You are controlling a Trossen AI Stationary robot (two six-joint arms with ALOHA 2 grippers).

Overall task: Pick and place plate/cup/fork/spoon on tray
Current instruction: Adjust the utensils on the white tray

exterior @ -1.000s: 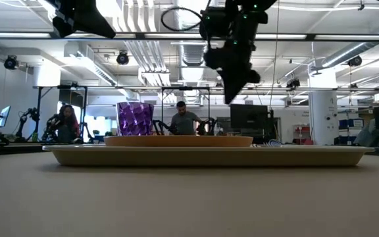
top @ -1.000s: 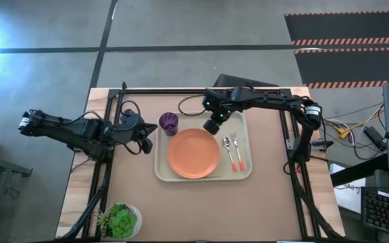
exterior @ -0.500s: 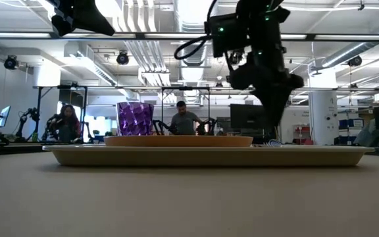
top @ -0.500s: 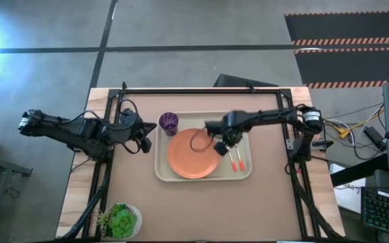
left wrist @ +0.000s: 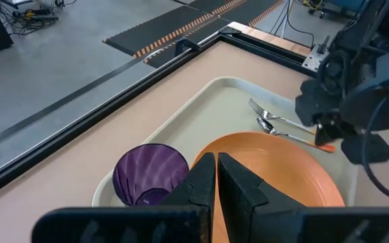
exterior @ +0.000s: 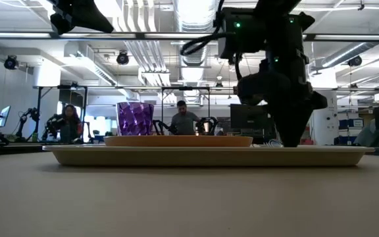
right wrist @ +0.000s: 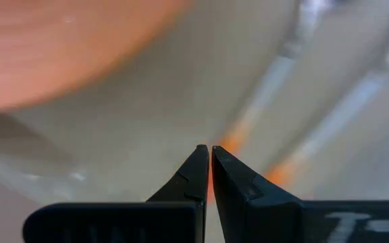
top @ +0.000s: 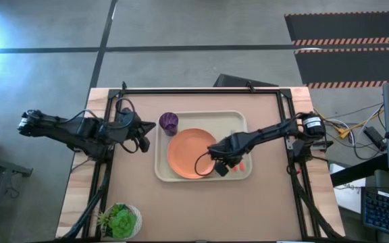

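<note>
The cream tray (top: 162, 169) lies in the middle of the table. On it are the orange plate (top: 188, 154), the purple cup (top: 169, 122) at its far left corner, and the fork (left wrist: 270, 115) and spoon (left wrist: 275, 128) side by side to the right of the plate. My right gripper (top: 227, 165) is shut and low over the tray at the two orange-red handles (right wrist: 238, 138), its tips (exterior: 291, 141) down at rim level. My left gripper (top: 144, 133) is shut and empty, up in the air left of the tray. My right gripper's shut fingertips (right wrist: 201, 162) point down at the orange-red handle (right wrist: 229, 143) that lies nearer the plate, close to where it meets the silver shaft. I cannot tell whether they touch it. The handle lies flat on the tray floor.
A white pot with a green plant (top: 120, 221) stands at the table's near left corner. Black frame rails (top: 201, 91) run along the table's far edge and both sides. People (exterior: 185, 122) show in the room beyond the table.
My right gripper has gone from the tray's far edge toward the table's near edge and down, past the plate's right side, and now stands low over the fork and spoon handles. The plate, cup, fork and spoon have stayed in place.
</note>
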